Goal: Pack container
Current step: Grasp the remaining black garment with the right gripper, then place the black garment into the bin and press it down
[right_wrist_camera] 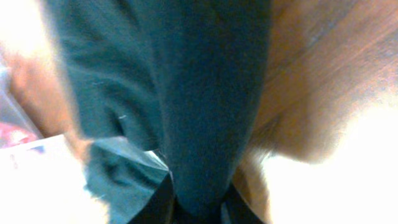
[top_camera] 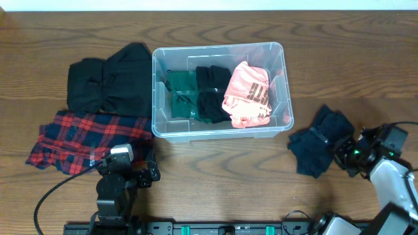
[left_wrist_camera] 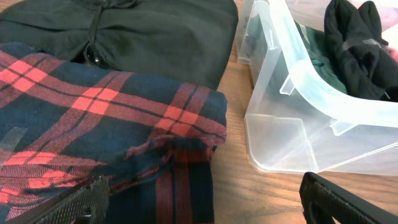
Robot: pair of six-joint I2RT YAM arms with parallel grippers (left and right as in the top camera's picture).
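Wooden table [top_camera: 215, 186], container [top_camera: 155, 98] well left of right end effector [top_camera: 341, 154] clenched on dark garment [top_camera: 319, 149].

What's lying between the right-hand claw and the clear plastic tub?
A crumpled dark garment, pinched by the right gripper, spreads over the wooden table toward the container. The overhead view shows it.
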